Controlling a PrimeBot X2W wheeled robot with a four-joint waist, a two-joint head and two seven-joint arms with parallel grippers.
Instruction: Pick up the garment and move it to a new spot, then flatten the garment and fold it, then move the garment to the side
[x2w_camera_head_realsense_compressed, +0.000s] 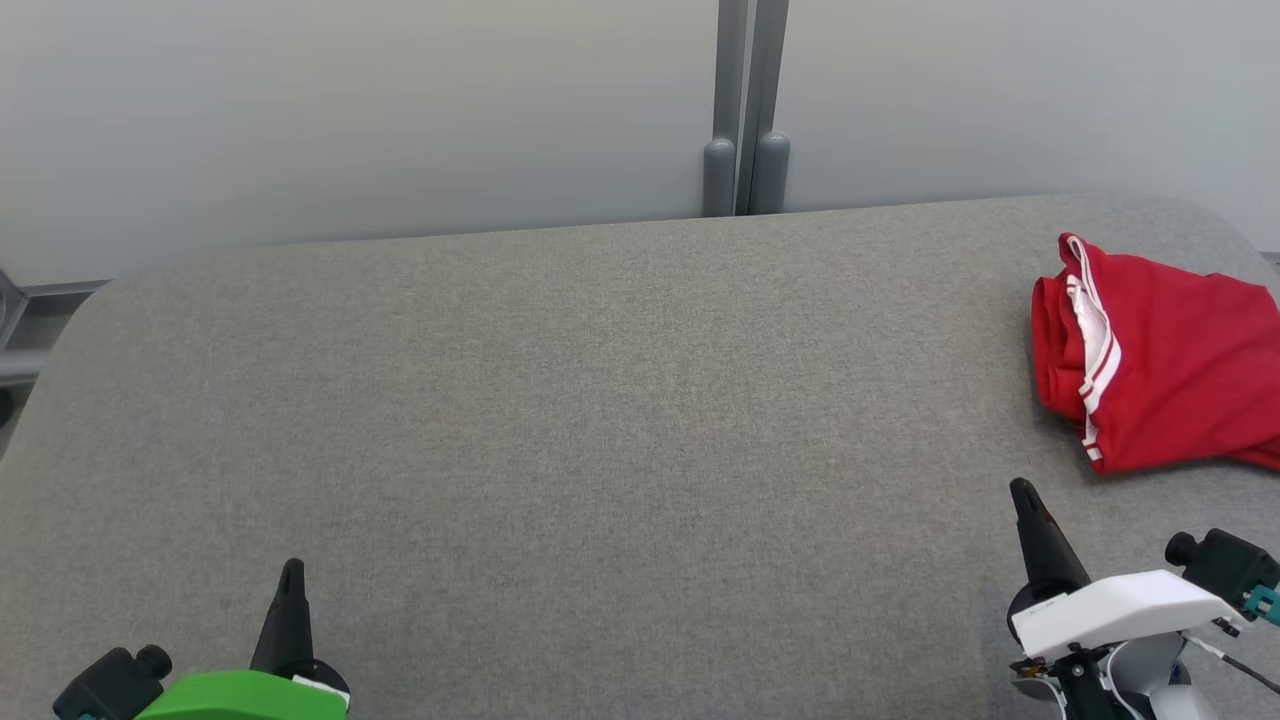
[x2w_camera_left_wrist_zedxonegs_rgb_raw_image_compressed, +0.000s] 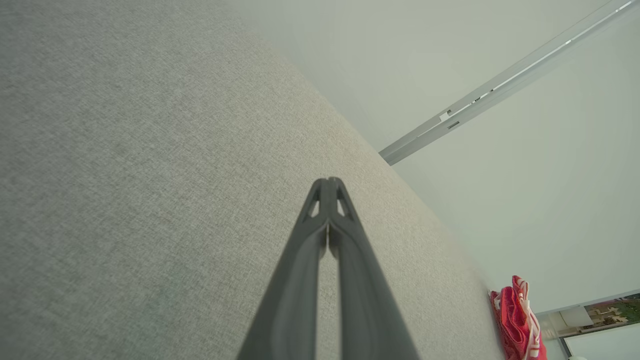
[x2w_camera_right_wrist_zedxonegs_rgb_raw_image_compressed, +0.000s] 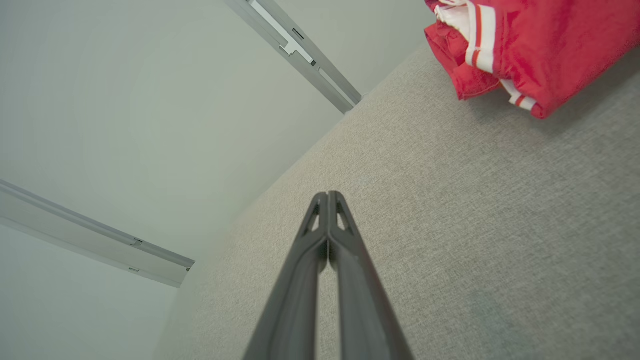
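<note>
At right edge, head view: red garment (x2w_camera_head_realsense_compressed: 1160, 370) on table (x2w_camera_head_realsense_compressed: 560, 420). Wrist views add what it hides: left gripper (x2w_camera_left_wrist_zedxonegs_rgb_raw_image_compressed: 328, 180), right gripper (x2w_camera_right_wrist_zedxonegs_rgb_raw_image_compressed: 327, 194) fingertips together, empty.

Red garment (x2w_camera_head_realsense_compressed: 1170, 370) lies folded on grey table (x2w_camera_head_realsense_compressed: 560, 400)

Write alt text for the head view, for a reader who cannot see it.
A folded red fabric garment with white stripes lies at the right edge of a grey cloth-covered table. The dark left tool and right tool are shut, near the front corners.
</note>
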